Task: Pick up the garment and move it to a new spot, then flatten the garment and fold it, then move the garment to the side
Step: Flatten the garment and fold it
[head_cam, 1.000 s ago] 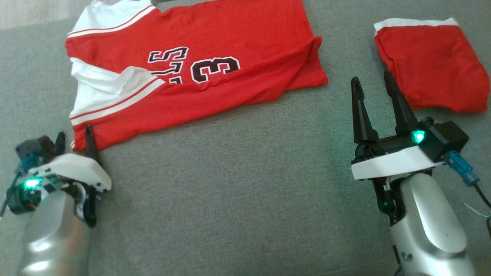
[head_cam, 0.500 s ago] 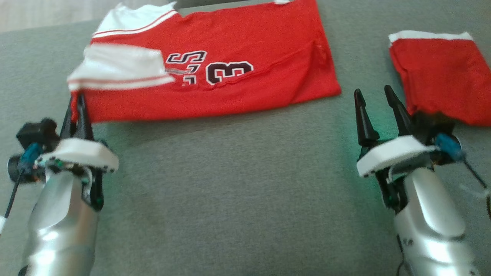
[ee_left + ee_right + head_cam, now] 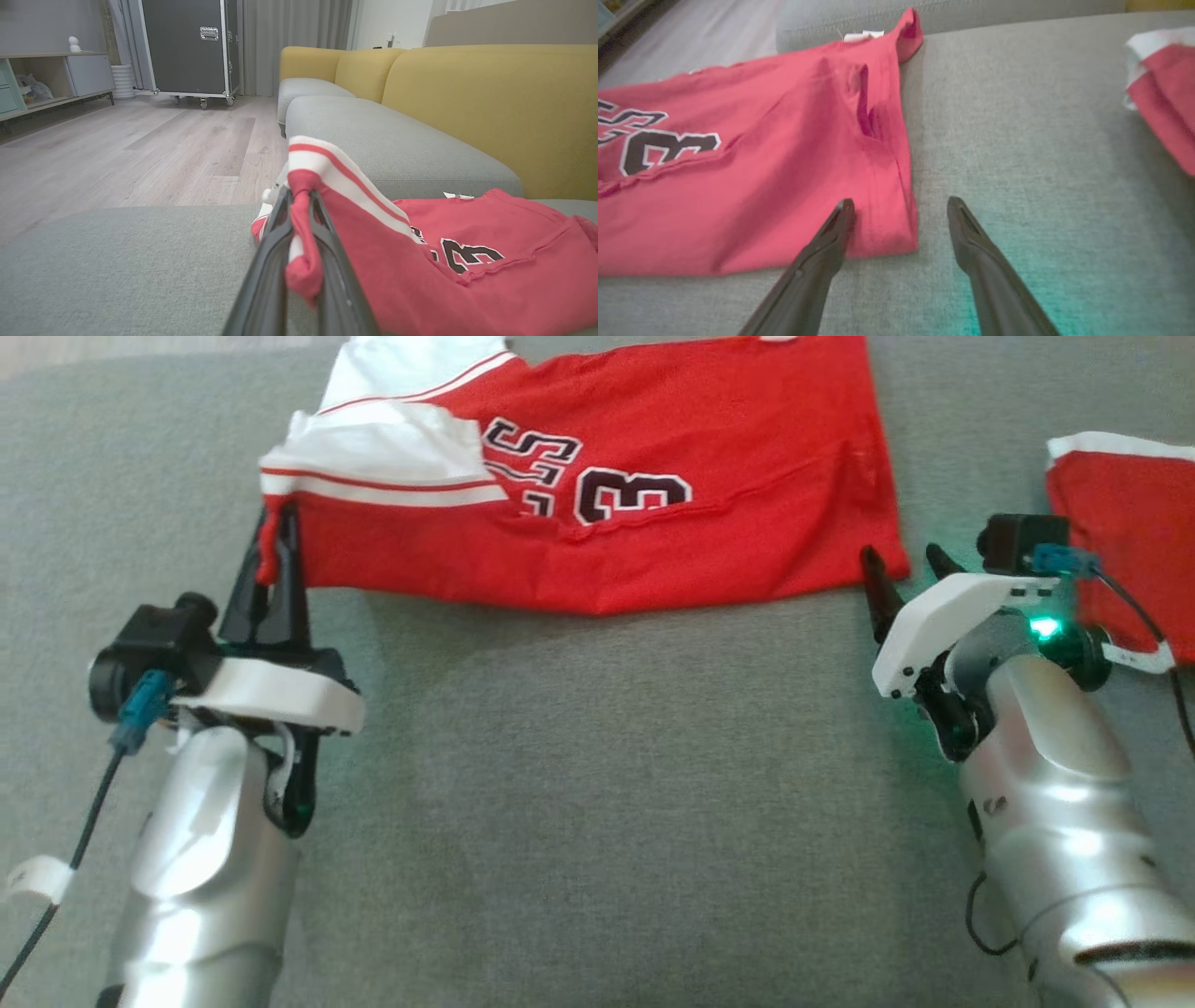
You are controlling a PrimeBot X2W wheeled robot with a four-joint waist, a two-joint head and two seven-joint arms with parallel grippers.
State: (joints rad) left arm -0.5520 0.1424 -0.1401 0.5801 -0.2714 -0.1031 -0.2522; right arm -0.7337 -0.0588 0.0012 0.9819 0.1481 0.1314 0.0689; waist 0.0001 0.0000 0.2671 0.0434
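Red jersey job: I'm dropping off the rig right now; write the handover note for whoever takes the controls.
Left gripper: shut on the red jersey at its near left corner, which is raised off the grey sofa cushion.
Right gripper: open, fingers straddling the jersey's near right corner, not gripping.
Jersey: the rest lies on the cushion, wrinkled, with a white part folded over the lettering. A second red garment lies to the right.
Done: left corner gripped.
Left: close the right, relocate, flatten, fold, move aside.
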